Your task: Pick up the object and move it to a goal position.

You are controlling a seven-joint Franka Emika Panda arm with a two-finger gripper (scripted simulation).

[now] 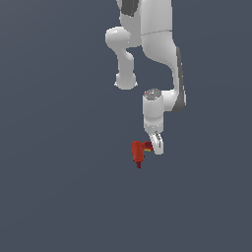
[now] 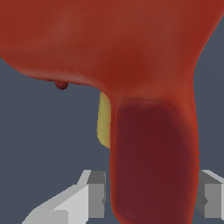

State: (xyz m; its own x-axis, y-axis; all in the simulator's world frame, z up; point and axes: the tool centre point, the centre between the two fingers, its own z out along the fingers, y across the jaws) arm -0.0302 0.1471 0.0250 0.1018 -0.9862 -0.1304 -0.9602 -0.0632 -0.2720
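Wrist view fills almost wholly with the red drill-shaped object: a broad body across the frame and a darker, narrower handle running down from it between the two grey fingertips, one on each side. A small yellow patch sits on the handle's edge just under the body. The fingertips stand right against the handle's two flanks, so the gripper looks pinched on it, though whether the pads press or merely touch cannot be told from this render.

In the exterior view the object hangs just beside the gripper, on the exterior view's left of it, its dark narrow tip pointing downward. No shadow or worktop edge shows against the plain grey ground, so I cannot tell whether it is lifted or resting.

As for handling, it is likely rigid and light (though it is about as large as the gripper's hand), with smooth, rounded skin that could slip. The handle is the sensible place to hold: roughly parallel flanks, narrow enough to span. The body overhangs to one side of the handle, so the off-centre weight may twist the object about the pads during a fast move; a firm squeeze and an unhurried carry seem wise.
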